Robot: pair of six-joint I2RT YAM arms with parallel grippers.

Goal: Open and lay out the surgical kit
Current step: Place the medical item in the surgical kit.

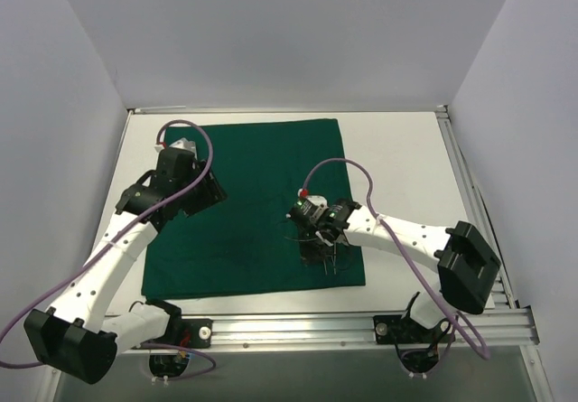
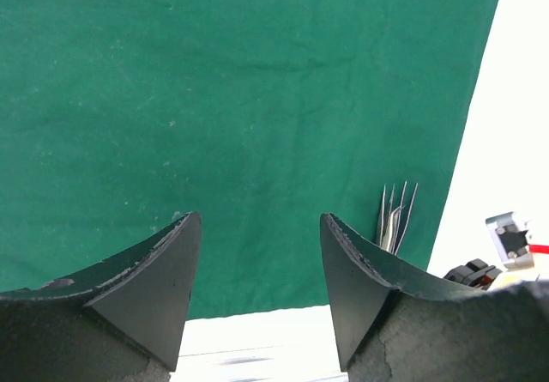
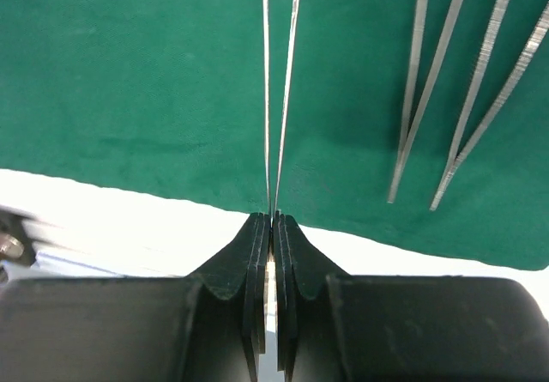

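The dark green cloth lies spread flat on the white table. My right gripper is shut on the rear end of slim steel tweezers, whose two prongs point out over the cloth near its front right corner. Two more pairs of tweezers lie on the cloth just to the right of them. They also show in the left wrist view. My left gripper is open and empty above the cloth's left edge. No metal tray or scissors can be made out.
Bare white table lies right of the cloth and in a strip along its front edge. Grey walls close in the left, back and right. A metal rail runs along the near edge.
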